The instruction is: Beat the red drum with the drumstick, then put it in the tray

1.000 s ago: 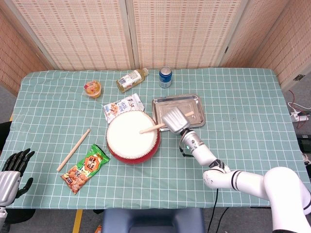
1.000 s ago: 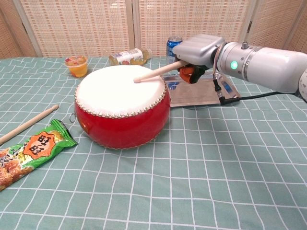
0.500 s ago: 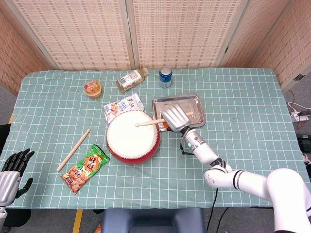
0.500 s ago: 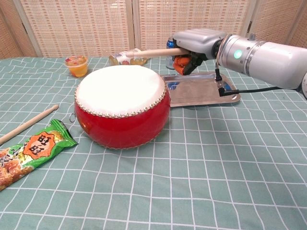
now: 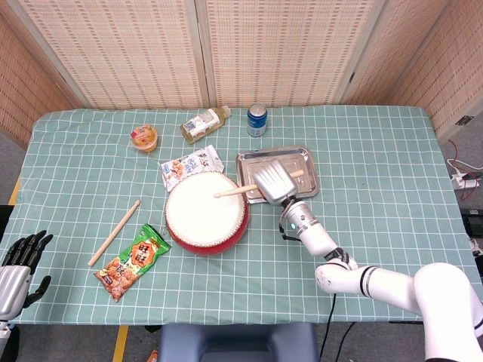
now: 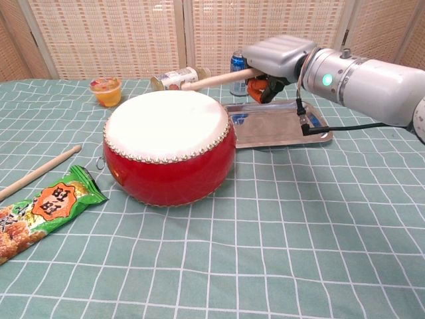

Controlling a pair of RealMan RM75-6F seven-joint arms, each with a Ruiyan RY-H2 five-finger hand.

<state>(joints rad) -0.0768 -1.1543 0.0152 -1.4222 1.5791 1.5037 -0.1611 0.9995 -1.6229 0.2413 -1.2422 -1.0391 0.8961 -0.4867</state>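
Observation:
The red drum [image 5: 205, 219] [image 6: 169, 149] with a white skin stands mid-table. My right hand [image 5: 272, 184] [image 6: 275, 60] hovers at its right rim and grips a wooden drumstick [image 5: 231, 191] [image 6: 212, 80], whose tip is raised a little above the skin's far right part. The metal tray [image 5: 306, 162] [image 6: 312, 123] lies just right of the drum, under and behind that hand. My left hand [image 5: 19, 260] hangs open off the table's front left corner, seen only in the head view.
A second drumstick [image 5: 115, 232] [image 6: 36, 171] and a green snack bag [image 5: 133, 262] [image 6: 33, 209] lie left of the drum. Behind it are a snack packet [image 5: 190, 165], a jelly cup [image 5: 143, 137] [image 6: 107, 90], a lying bottle [image 5: 204, 123] [image 6: 176, 78] and a blue can [image 5: 257, 120] [image 6: 238, 61].
The drumstick's tip rested on the skin a second ago, swung up high, and has now dipped partway back toward the drum. The left hand stayed put.

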